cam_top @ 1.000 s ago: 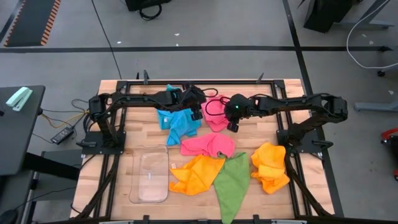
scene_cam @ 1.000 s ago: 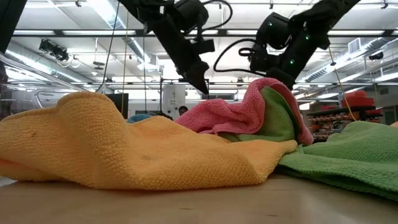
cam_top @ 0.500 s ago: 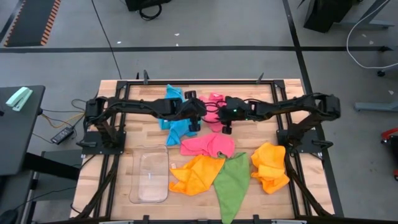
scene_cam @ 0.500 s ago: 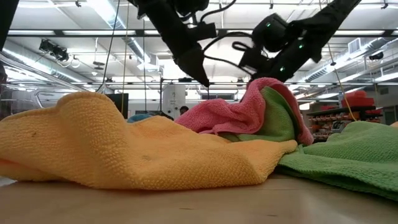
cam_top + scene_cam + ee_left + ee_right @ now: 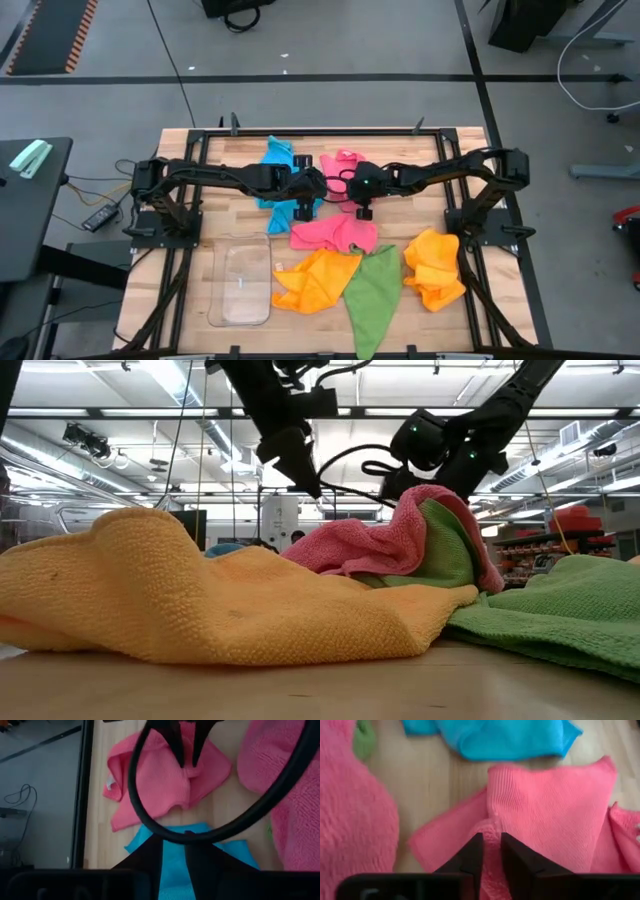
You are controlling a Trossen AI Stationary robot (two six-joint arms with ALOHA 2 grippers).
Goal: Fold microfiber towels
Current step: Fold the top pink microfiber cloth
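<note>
pink towel (image 5: 540,815) pinched between right gripper (image 5: 491,851) fingers

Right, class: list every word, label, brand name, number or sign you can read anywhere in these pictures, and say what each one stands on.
None can be read.
White tag on the pink microfibre towel: too small and blurred.
Clear plastic tray: no lettering visible.
Signs in the room behind the table: too blurred.

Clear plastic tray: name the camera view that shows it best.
The high view. Looking straight down, it shows the whole clear plastic tray lying flat on the table, left of the orange towel. The low view and both wrist views show nothing of it.
</note>
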